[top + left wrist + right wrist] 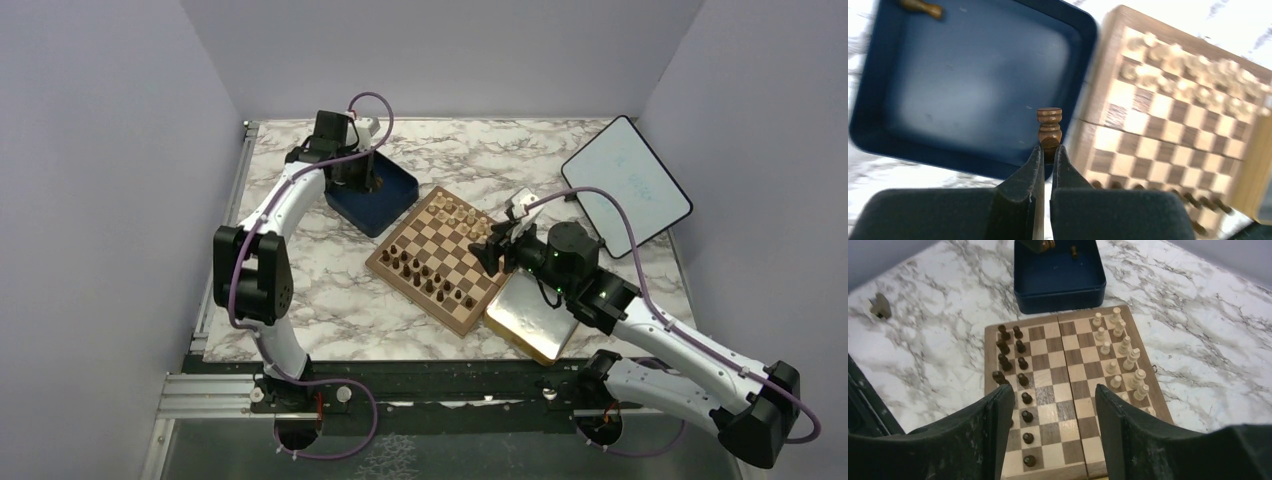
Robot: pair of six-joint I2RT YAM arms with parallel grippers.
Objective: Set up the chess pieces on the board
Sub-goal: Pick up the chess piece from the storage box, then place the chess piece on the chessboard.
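Chess pieces (1022, 363) line the near-left and far-right rows of the board (1066, 375), and your left end effector (1047, 152) is clamped on one more over the blue box (973, 75), far left. Next I'd say carry it to a free square there and stand it upright. Your right end effector (1053, 390) hangs wide and empty.

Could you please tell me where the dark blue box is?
Top view: the dark blue box sits far left, beside the board's far-left edge, beneath the left gripper.

You'll find no readable text, labels or numbers, only faint bluish marks on the white dark-rimmed rounded panel (627, 185), illegible
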